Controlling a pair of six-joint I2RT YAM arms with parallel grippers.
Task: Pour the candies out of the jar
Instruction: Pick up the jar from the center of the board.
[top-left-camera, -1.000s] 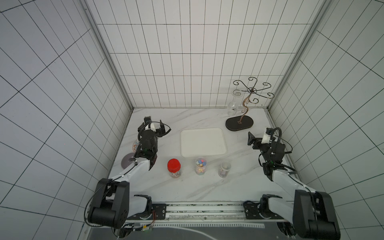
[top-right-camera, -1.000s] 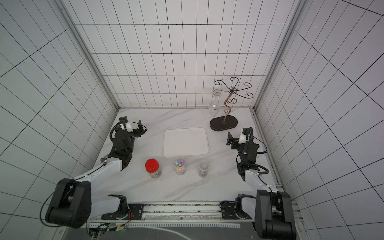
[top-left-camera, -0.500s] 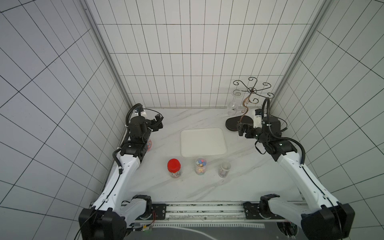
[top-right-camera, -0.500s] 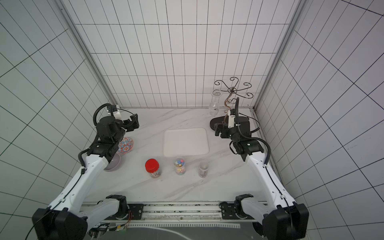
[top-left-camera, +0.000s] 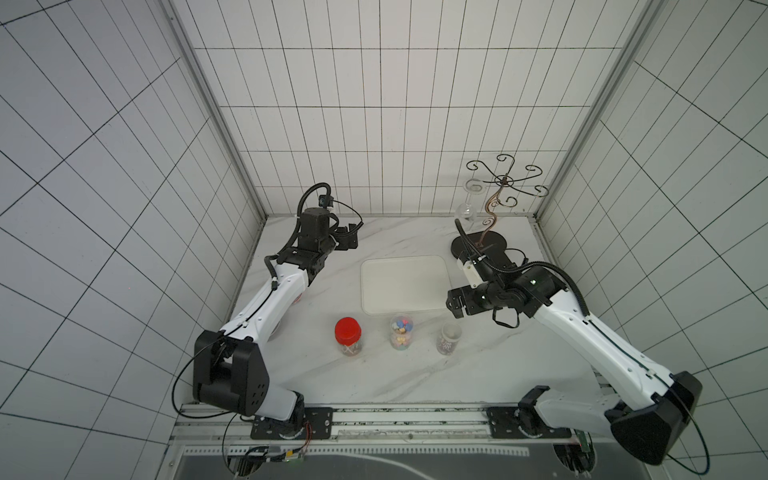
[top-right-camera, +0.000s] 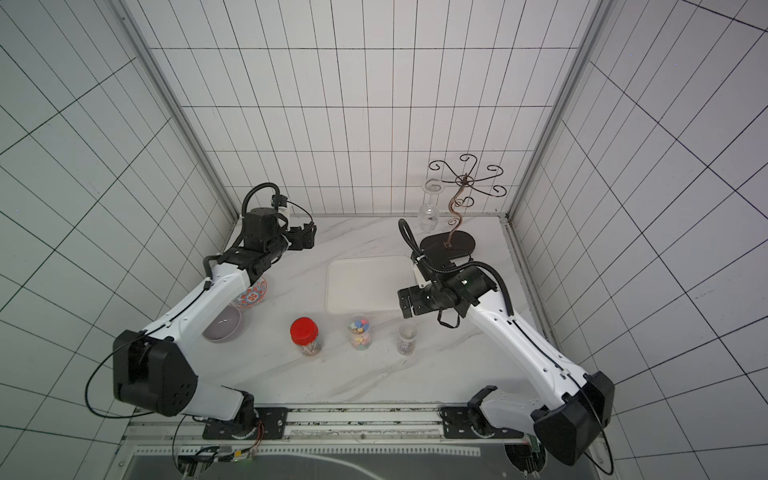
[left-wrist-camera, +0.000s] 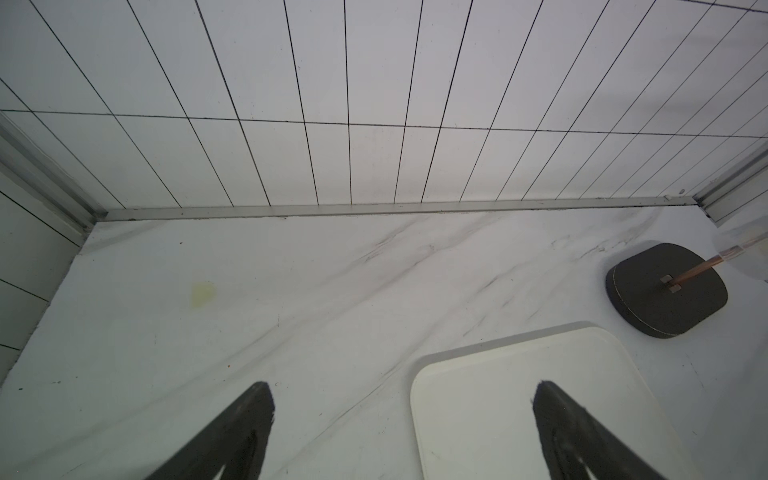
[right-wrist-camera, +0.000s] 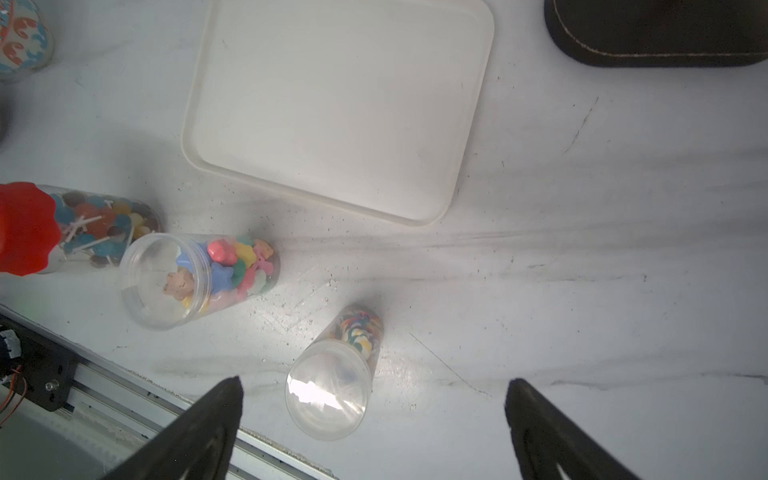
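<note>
Left arm (top-left-camera: 270, 299) extended forward, elbow bent; left tool (top-left-camera: 347, 239) wide apart, empty. Right arm (top-left-camera: 582, 332) reaches inward; right tool (top-left-camera: 455, 305) angled down, spread wide, empty.

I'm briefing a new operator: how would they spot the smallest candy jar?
Find the white tray mid-table. Three clear jars stand in a row before its near edge; the smallest jar is at the robot's right end, narrower than the middle jar and red-lidded jar.

White tray (top-left-camera: 403, 284) sits in the middle, with a curly wire stand (top-left-camera: 496, 243) just behind its right corner and a glass (top-left-camera: 466, 211) hanging off it. Off to the left, a patterned bowl (top-right-camera: 253, 296) sits right beside a purple bowl (top-right-camera: 223, 328).
</note>
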